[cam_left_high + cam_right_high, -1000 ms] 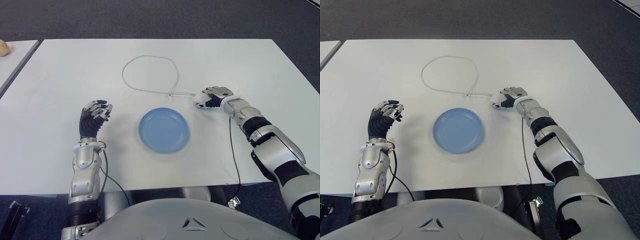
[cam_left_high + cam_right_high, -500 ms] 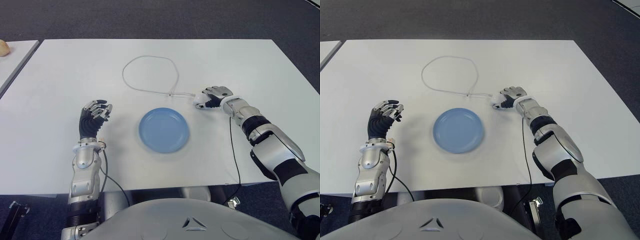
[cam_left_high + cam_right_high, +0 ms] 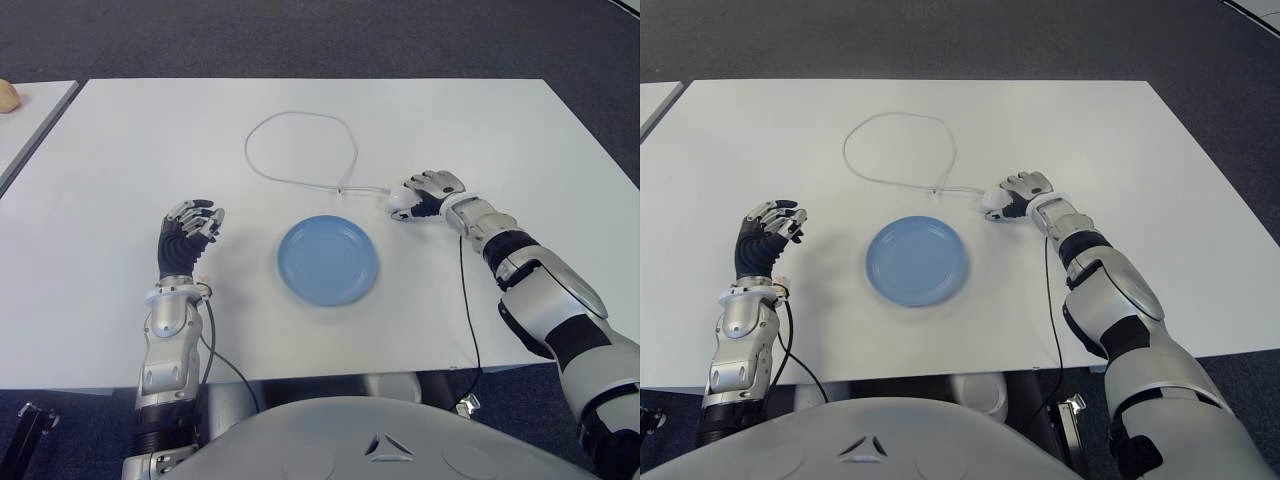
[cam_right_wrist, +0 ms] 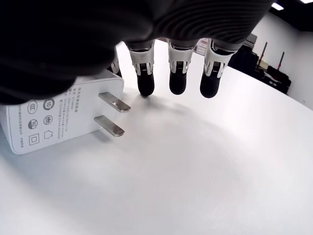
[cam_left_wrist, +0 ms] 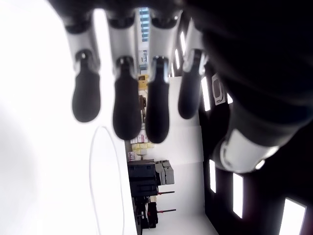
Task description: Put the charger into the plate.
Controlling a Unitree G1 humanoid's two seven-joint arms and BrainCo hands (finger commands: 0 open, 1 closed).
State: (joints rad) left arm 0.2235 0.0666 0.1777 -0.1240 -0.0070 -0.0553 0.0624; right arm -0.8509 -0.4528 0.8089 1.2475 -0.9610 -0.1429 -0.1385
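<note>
Charger [image 4: 54, 120] sits on table [image 3: 480, 130], just right of plate [image 3: 328, 260], under right hand [image 3: 425, 193]; fingers [image 4: 145, 73] curl round it. Light, stiff, slick plastic w/ trailing cable [image 3: 300, 150]: grip body sides, avoid prongs. Left hand [image 3: 186, 235] idle left of plate, fingers loose.

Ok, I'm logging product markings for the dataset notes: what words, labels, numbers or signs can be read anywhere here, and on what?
Charger, the face with the two prongs, under the right hand: a line of fine grey print, too small to read.
Same face: a row of round and square certification-style symbols, too blurred to name.
Plate, cable, table, left hand: no text visible.
</note>
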